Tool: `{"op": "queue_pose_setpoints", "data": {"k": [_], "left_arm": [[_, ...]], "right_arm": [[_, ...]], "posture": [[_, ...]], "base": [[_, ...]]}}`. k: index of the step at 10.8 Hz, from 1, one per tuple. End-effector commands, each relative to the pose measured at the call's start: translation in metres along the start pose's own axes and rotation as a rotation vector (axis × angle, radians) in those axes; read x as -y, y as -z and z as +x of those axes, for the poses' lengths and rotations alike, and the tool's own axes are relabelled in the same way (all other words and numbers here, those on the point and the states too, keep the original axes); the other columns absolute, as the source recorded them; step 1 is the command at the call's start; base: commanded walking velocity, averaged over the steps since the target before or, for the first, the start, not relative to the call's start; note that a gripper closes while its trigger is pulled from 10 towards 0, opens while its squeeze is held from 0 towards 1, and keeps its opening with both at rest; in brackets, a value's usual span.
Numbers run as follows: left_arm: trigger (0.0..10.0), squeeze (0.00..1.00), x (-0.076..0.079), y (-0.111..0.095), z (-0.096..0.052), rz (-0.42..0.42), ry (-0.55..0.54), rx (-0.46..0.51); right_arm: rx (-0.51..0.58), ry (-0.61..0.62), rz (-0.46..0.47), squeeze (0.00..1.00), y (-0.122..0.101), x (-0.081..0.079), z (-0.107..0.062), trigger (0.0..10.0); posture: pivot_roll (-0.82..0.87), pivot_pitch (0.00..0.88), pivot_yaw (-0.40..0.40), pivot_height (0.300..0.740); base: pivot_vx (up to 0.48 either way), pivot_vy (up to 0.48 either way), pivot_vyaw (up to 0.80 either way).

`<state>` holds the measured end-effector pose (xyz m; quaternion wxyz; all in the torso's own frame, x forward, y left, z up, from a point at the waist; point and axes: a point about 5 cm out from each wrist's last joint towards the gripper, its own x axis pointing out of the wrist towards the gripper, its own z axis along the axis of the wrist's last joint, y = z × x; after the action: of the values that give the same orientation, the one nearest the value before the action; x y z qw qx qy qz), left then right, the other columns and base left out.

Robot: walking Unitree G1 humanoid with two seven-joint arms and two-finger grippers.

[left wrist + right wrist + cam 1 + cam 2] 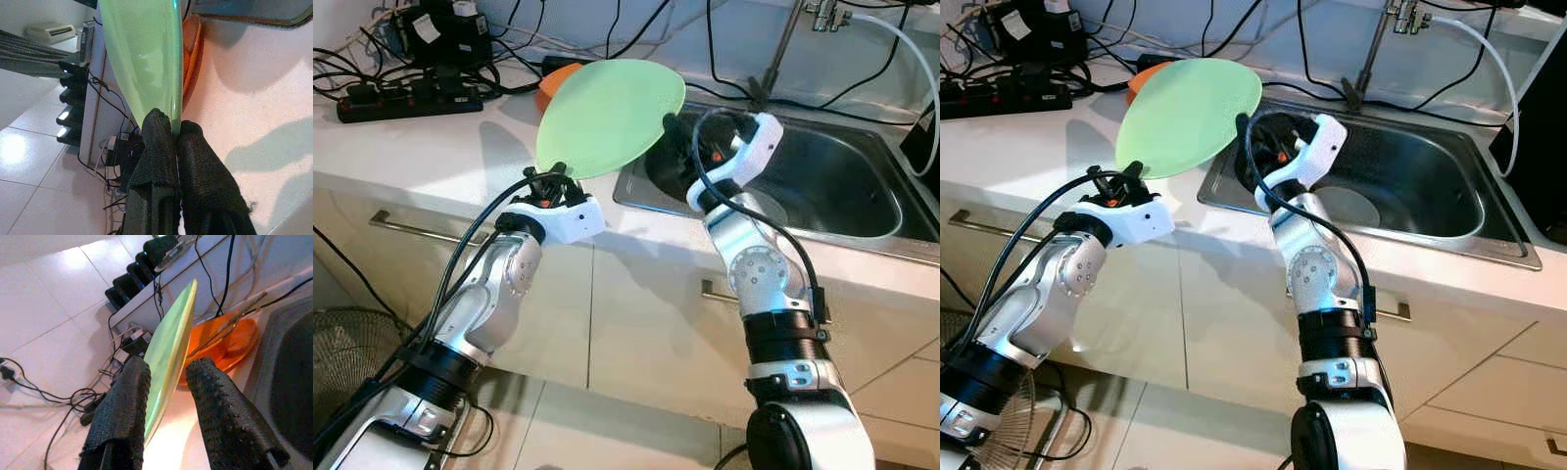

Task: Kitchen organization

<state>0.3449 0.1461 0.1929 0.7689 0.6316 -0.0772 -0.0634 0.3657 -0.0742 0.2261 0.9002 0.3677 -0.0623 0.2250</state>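
Head view: left gripper [555, 176] is pinching the green plate [612, 116] by its rim, above the counter [431, 147] by the sink [822, 186]. Right gripper [164, 396] is straddling the far edge, fingers apart. Thin grip, plate could easily slip and drop

Bright, sharp views, soft arm shadows on the white counter [460, 157], close black fingers [222, 421] slightly blurred

Bare white counter [440, 157] lies open left of the sink [822, 186]; power strips [411, 98], cables and an orange dish [551, 86] crowd the counter's rear.
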Motion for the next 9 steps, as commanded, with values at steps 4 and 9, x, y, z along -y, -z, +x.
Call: {"op": "queue_pose_setpoints", "data": {"k": [4,9], "left_arm": [[10.0,0.00,-0.009,-0.019,0.004,0.009,-0.037,0.095],[10.0,0.00,-0.006,-0.027,0.002,0.007,-0.029,0.140]], "right_arm": [[-0.020,-0.017,0.049,0.00,0.009,-0.008,-0.002,10.0],[-0.032,-0.010,0.054,0.00,0.012,-0.007,-0.002,9.9]], "posture": [[0.27,0.018,-0.078,0.740],[0.27,0.020,-0.082,0.740]], "base": [[0.000,0.000,0.00],[0.000,0.000,0.00]]}}
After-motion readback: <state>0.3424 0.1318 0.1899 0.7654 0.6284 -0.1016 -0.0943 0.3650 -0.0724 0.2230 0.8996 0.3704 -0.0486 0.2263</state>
